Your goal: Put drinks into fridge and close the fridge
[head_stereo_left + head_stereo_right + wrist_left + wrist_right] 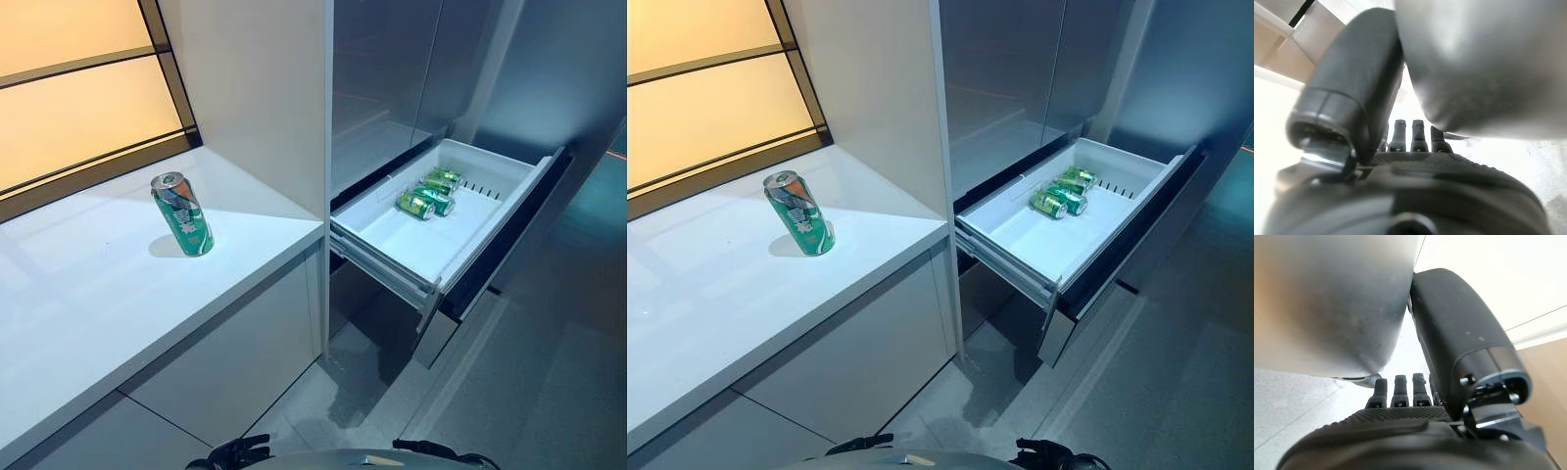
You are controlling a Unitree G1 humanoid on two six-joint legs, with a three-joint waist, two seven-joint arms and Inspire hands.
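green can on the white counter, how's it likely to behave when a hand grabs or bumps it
The green can stands upright on the white counter, tall and narrow, so a sideways bump would probably tip it. Its round body would likely roll once down, as the cans in the drawer lie on their sides. The glossy wall may be slippery and dent under a hard squeeze.

The can [183, 214] on the desk [88, 294] is green with white and red marks and a silver top. The desk is glossy white. The fridge drawer [431, 245] is white inside, and the cans [429, 192] in it are green. The floor [549, 392] is speckled grey.
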